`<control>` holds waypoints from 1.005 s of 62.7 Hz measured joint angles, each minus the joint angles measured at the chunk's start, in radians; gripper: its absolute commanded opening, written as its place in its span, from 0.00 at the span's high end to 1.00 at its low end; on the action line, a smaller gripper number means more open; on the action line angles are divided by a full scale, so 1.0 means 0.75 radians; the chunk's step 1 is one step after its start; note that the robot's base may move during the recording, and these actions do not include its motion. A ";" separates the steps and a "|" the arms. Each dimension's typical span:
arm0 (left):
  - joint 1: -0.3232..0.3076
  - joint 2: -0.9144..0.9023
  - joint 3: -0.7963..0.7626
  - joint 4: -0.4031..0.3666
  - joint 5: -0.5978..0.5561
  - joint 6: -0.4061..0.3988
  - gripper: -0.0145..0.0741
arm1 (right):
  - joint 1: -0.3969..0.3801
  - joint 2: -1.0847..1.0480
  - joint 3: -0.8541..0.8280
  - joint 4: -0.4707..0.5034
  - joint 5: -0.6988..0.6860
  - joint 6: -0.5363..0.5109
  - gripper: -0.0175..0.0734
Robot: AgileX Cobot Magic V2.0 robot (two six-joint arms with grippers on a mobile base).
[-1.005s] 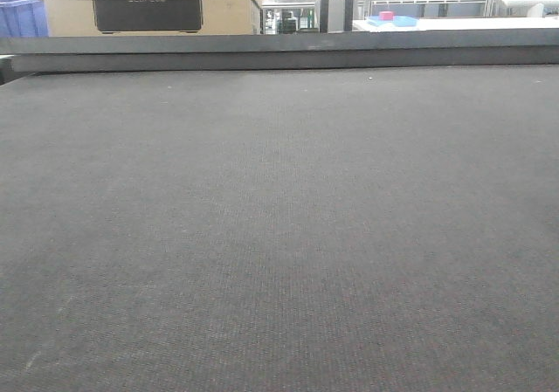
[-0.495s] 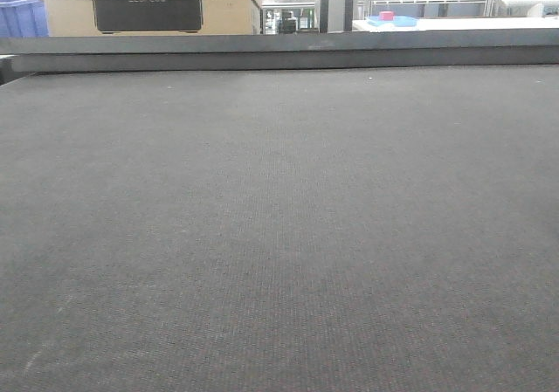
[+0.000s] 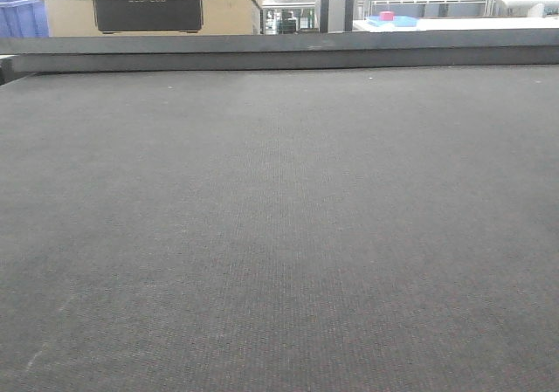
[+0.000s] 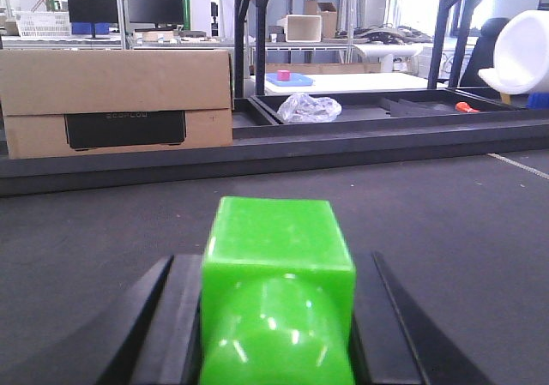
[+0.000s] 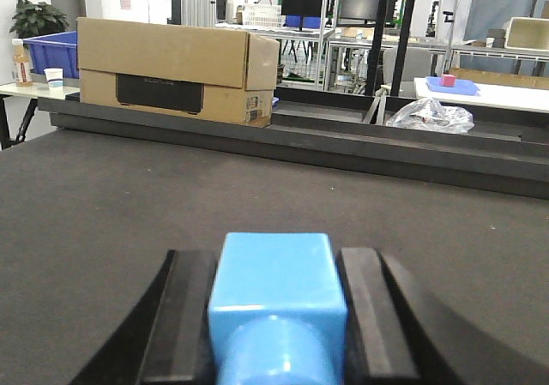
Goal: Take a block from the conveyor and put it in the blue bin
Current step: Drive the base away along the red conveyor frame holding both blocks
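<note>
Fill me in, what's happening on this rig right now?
Both arms are low over the wide dark grey woven conveyor belt. The left gripper is closed on a bright green plastic block, the right gripper on a light blue plastic block. The front view shows belt only, no arm or block. The blue plastic bin stands off the belt, so neither block is delivered yet.
</note>
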 measured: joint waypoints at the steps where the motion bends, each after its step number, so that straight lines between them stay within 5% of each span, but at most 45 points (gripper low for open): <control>1: 0.000 0.000 0.000 0.000 0.000 0.000 0.96 | 0.000 0.000 0.000 0.000 0.000 0.000 0.99; 63: 0.000 0.000 0.000 0.000 0.000 0.000 0.96 | 0.000 0.000 0.000 0.000 0.000 -0.002 0.99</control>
